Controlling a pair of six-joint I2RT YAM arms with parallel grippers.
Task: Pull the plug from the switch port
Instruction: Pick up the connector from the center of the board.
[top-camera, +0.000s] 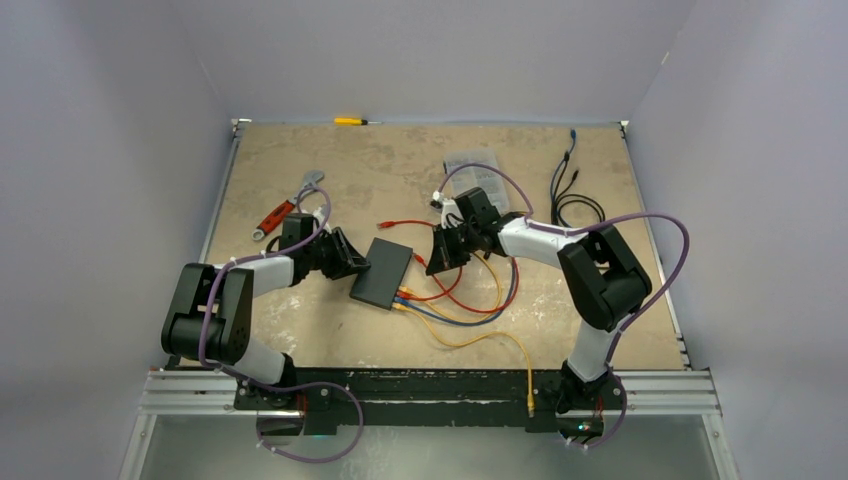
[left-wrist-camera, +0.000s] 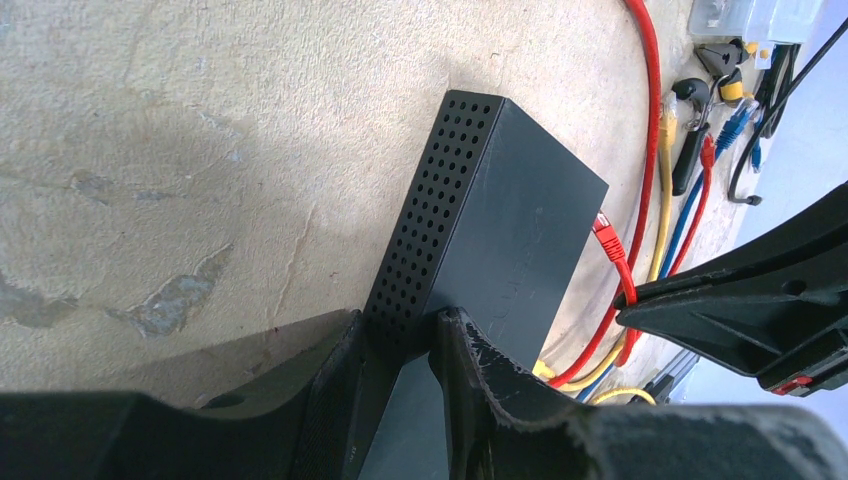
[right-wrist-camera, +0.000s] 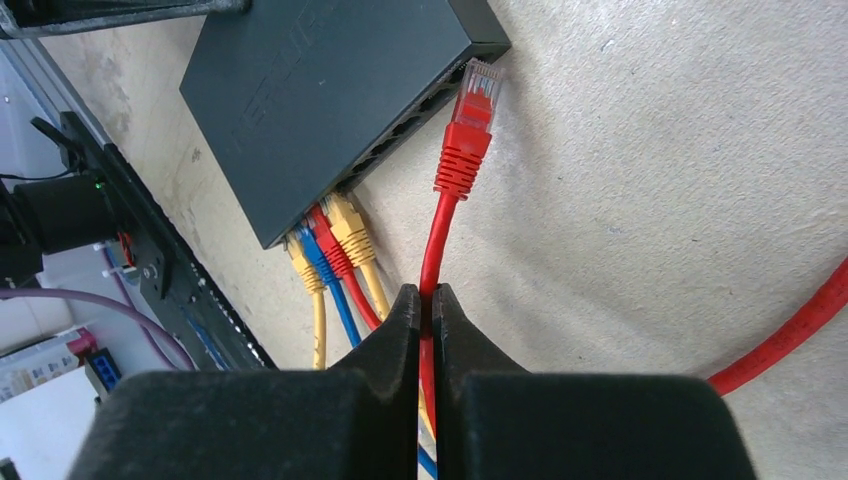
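"Where is the switch (top-camera: 382, 272) from where you stand?"

"Flat on the table (top-camera: 300, 330), about midway between the two arms and turned a little askew. The edge with the ports faces the right arm."

"Is anything holding it?"

"The left gripper (left-wrist-camera: 405, 325) is. Its two fingers are pinched on the box at the edge where the perforated side meets the flat top, and the body of the switch runs away from them."

"And the right gripper (right-wrist-camera: 428, 300)?"

"Its fingers are pressed together on the red cable (right-wrist-camera: 435, 235), a short way behind the red plug (right-wrist-camera: 463, 150). The cable rises out of the pinch in a slight bow."

"Is that plug in a port?"

"No, it is out. The whole clear tip shows, and it stands just beside the far corner of the port edge. I cannot tell whether it touches the casing."

"What about the rest of the row?"

"Four other plugs (right-wrist-camera: 325, 245) sit side by side in ports at the opposite end: yellow, red, blue, yellow. Their leads loop across the table towards the right arm's base."

"Is there anything else lying about?"

"There is a red-handled wrench (top-camera: 285, 212) behind the left arm and a yellow screwdriver (top-camera: 352, 121) at the far edge. A coil of black cable (top-camera: 572, 195) lies at the far right, well apart from the switch."
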